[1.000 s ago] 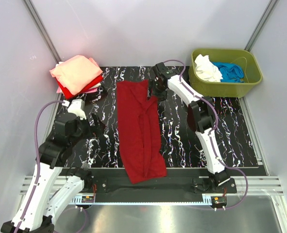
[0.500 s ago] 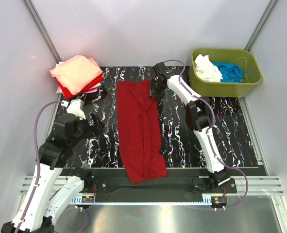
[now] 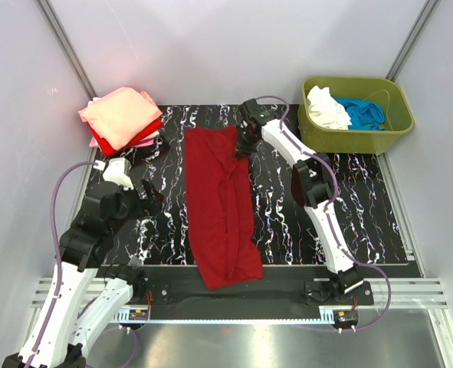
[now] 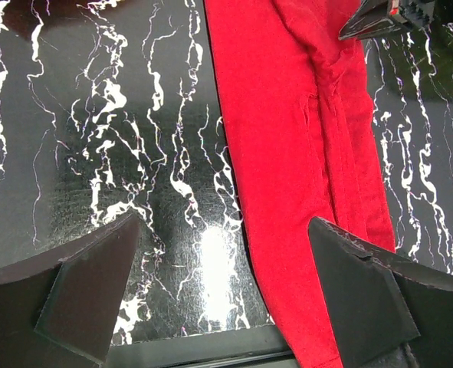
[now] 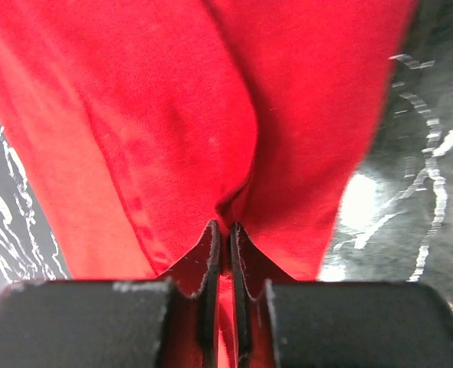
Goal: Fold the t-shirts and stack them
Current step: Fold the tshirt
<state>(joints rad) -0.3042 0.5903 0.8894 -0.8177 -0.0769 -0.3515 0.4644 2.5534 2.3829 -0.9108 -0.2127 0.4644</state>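
A dark red t-shirt (image 3: pixel 220 205) lies as a long folded strip down the middle of the black marbled mat (image 3: pixel 364 207). At its far right corner my right gripper (image 3: pixel 241 146) is shut on a pinch of the red cloth (image 5: pixel 234 184), the jaws nearly together with fabric between them. My left gripper (image 3: pixel 151 198) hangs open to the left of the shirt, well above the mat; its wrist view shows the shirt's left edge (image 4: pixel 287 169) between wide dark fingers (image 4: pixel 364 284). A stack of folded t-shirts (image 3: pixel 120 116), salmon-pink on top, sits at the far left corner.
An olive-green tub (image 3: pixel 387 134) at the far right holds a white t-shirt (image 3: pixel 326 107) and a blue one (image 3: pixel 362 113). Pale walls close in the back and sides. A metal rail (image 3: pixel 241 295) runs along the mat's near edge.
The right gripper has closed onto the shirt's far right corner, shifting slightly left. The left arm has barely moved.
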